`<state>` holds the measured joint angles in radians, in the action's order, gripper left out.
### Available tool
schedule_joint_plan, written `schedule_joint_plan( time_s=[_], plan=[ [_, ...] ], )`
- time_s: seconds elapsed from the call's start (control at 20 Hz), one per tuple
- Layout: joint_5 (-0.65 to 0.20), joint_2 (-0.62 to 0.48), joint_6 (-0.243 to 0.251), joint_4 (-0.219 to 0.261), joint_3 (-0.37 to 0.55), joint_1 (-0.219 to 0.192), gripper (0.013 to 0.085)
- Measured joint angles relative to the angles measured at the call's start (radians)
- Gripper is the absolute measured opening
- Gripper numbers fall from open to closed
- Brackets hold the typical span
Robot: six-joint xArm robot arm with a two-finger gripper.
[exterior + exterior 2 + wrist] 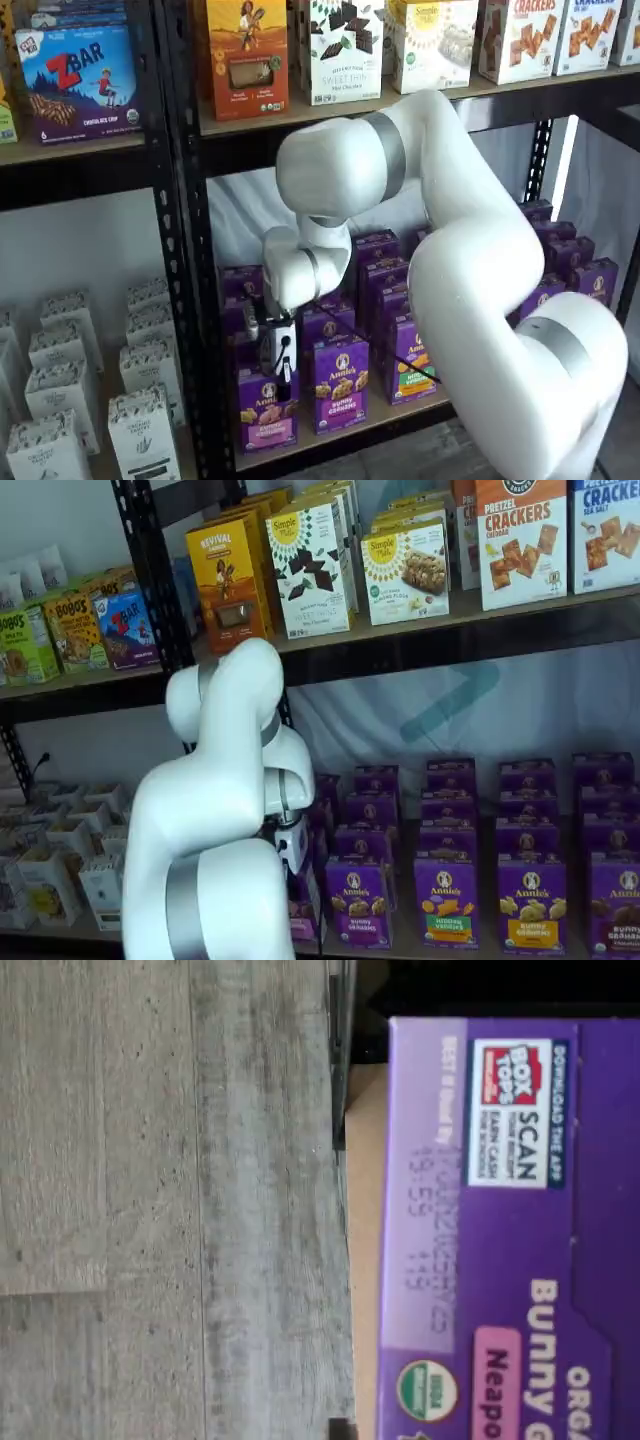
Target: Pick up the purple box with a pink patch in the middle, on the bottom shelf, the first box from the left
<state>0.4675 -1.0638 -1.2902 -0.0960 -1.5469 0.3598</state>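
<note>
The purple box [267,409] stands upright at the left end of the bottom shelf [392,411], with a pink band low on its front. My gripper [280,384] hangs straight over its top, the black fingers reaching the top edge; no gap or grip shows. In a shelf view the arm hides most of the box [303,912] and the gripper [297,868]. The wrist view shows the box's purple top flap [510,1260] close up with a pink patch, and the shelf's tan board [362,1260] beside it.
A like carton with a purple band [339,384] stands right beside it, then one with an orange picture [412,358]. More purple cartons stand behind. A black perforated upright [190,300] is just left. White cartons [140,420] fill the neighbouring bay. Grey plank floor [170,1200] lies below.
</note>
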Motion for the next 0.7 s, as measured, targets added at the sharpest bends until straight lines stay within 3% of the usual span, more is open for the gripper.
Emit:
schedule_joint_plan(
  time_s=[0.15,0.25,0.7],
  plan=[
    [-0.003,0.000,-0.002,-0.003,0.001,0.001,0.0450],
    [-0.003,-0.001,-0.003,-0.005,0.000,0.001,0.0370],
    [0.000,0.015,0.003,0.000,0.019,0.003,0.0370]
  ],
)
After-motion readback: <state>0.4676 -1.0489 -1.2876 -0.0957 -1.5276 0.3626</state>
